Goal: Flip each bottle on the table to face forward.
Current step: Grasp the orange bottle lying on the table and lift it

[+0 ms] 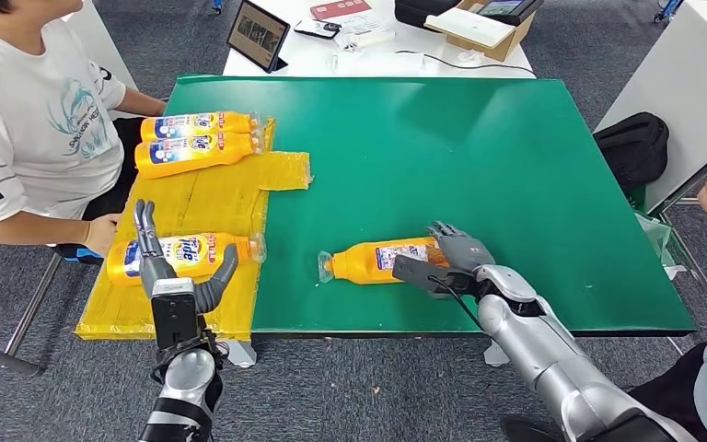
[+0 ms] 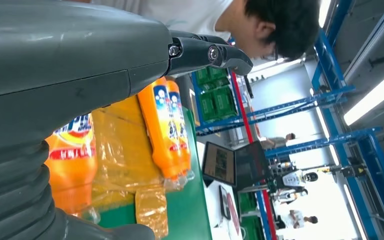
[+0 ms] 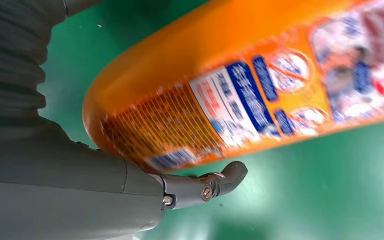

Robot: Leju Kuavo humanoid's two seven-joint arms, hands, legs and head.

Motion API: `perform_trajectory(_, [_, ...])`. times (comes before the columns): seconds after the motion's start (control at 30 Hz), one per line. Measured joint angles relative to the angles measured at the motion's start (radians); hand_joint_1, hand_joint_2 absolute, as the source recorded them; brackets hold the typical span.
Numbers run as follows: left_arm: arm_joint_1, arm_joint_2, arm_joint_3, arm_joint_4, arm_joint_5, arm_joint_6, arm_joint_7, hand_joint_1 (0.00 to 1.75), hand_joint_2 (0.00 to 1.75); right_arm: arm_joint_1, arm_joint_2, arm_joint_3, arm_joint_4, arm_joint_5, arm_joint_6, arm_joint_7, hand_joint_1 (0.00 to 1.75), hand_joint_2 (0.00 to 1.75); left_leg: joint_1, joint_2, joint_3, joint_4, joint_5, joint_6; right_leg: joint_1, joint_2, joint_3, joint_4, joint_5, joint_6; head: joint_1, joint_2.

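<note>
- The green table [image 1: 479,166] is the big flat thing that everything sits on.
- A yellow plastic sheet [image 1: 212,198] lies on the table's left part, near a person in a white shirt [image 1: 28,120].
- Two orange bottles [image 1: 198,143] lie side by side at the far end of the yellow sheet, touching each other, with their labels up.
- A third orange bottle [image 1: 179,256] lies on the near end of the yellow sheet, and its big label faces up.
- The left hand [image 1: 179,276] is high above that third bottle, with fingers and thumb spread wide apart. It holds nothing.
- A fourth orange bottle [image 1: 382,261] lies on its side on the bare green table, near the front edge, right of the yellow sheet. Its cap points toward the sheet.
- The right hand [image 1: 446,258] is at the bottom end of that fourth bottle. Its fingers lie over the bottle and the hand is open, so it does not grip the bottle.
- In the right wrist view, the small-print side of this bottle shows.
</note>
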Motion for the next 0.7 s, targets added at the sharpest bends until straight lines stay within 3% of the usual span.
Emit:
perform_trajectory(0.37, [-0.023,-0.006,-0.055,0.062,0.062,0.000,0.000,0.00,1.75,-0.096,0.039,0.068,0.164,0.033,-0.001,-0.008,0.00,1.75,0.000,0.000,0.000,0.000,0.000,0.000,0.000,0.000,0.000,0.000,0.000,0.000,0.000,0.000])
perform_trajectory(0.7, [-0.031,-0.006,-0.077,0.088,0.071,0.000,0.000,0.00,1.75,-0.125,0.053,0.091,0.212,0.039,-0.002,-0.008,0.00,1.75,0.000,0.000,0.000,0.000,0.000,0.000,0.000,0.000,0.000,0.000,0.000,0.000,0.000,0.000])
